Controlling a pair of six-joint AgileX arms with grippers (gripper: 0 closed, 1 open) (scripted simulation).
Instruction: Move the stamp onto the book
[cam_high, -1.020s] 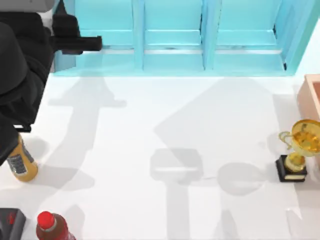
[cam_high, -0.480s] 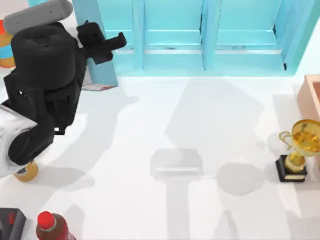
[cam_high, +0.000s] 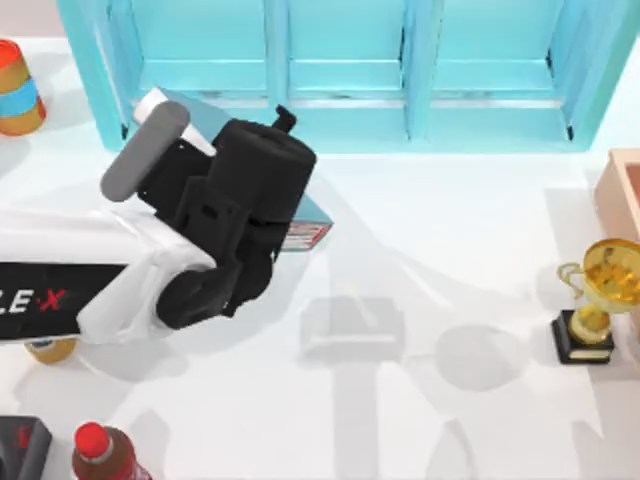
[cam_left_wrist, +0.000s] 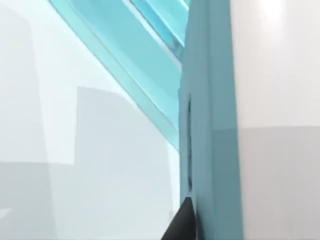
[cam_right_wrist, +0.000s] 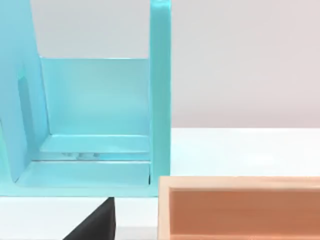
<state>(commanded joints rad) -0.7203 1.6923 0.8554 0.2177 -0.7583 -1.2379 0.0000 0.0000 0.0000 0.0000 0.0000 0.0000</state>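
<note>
Rendered sim test bench, not a real room: flat white tabletop (cam_high: 420, 250), cyan shelf unit (cam_high: 400, 70), random props around my arm, like gold trophy (cam_high: 600, 300) and red-capped bottle (cam_high: 100, 452).

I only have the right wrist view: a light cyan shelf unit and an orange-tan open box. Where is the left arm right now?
Observer: In the top view the left arm reaches in from the table's left and holds a large upright teal-blue book in front of the shelf unit.
Operator: How much of that book is uncovered?
Observer: One corner pokes out from under the arm, carrying a small red-and-white label.
Operator: Anything close to my box?
Observer: A gold trophy on a black base stands close to the box, at the table's right.
</note>
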